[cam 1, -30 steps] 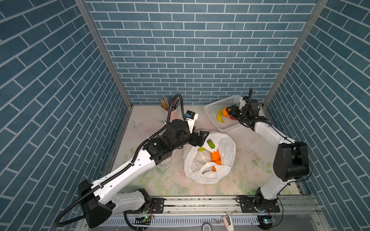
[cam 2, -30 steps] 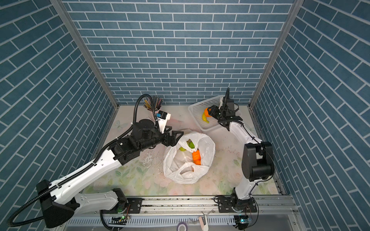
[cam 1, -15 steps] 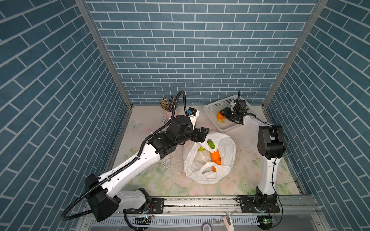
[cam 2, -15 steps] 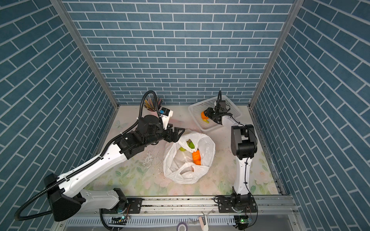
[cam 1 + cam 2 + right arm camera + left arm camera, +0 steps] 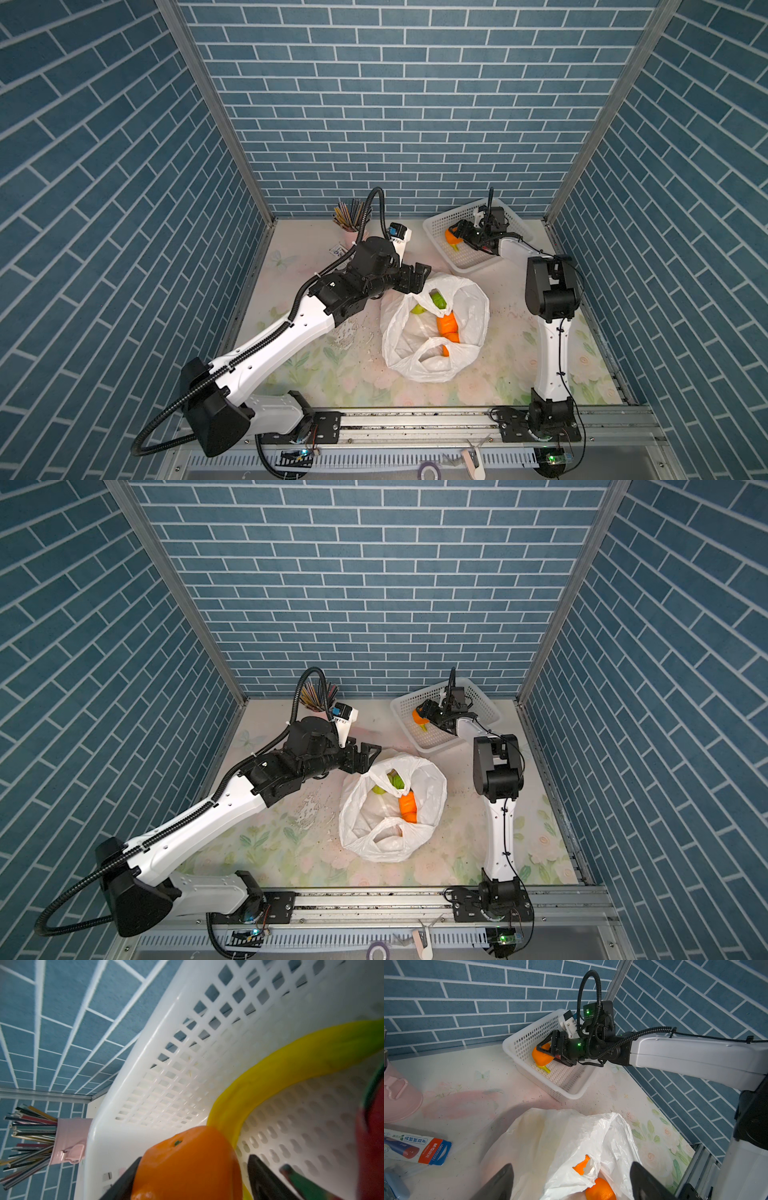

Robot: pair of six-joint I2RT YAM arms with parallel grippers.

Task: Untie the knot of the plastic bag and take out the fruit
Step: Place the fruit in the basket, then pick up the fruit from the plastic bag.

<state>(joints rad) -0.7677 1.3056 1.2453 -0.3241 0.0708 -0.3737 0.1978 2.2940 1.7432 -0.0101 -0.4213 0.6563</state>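
The right gripper's (image 5: pixel 194 1159) jaws stand apart around an orange (image 5: pixel 542 1058) in the white basket (image 5: pixel 529 1032), with one finger (image 5: pixel 122 1184) against it and a gap beside the other. The left gripper's (image 5: pixel 419 276) jaws gape wide just above the plastic bag's (image 5: pixel 467 316) rim. A second ago the right arm (image 5: pixel 548 353) leaned out sideways; now its lower link stands upright. The bag has not moved: it lies open mid-table, with oranges (image 5: pixel 449 326) and green fruit (image 5: pixel 437 300) inside. A banana (image 5: pixel 280 1076) shares the basket. The tabletop (image 5: pixel 332 374) is floral-printed and crumb-flecked, and blue brick-pattern walls (image 5: pixel 374 104) enclose it.
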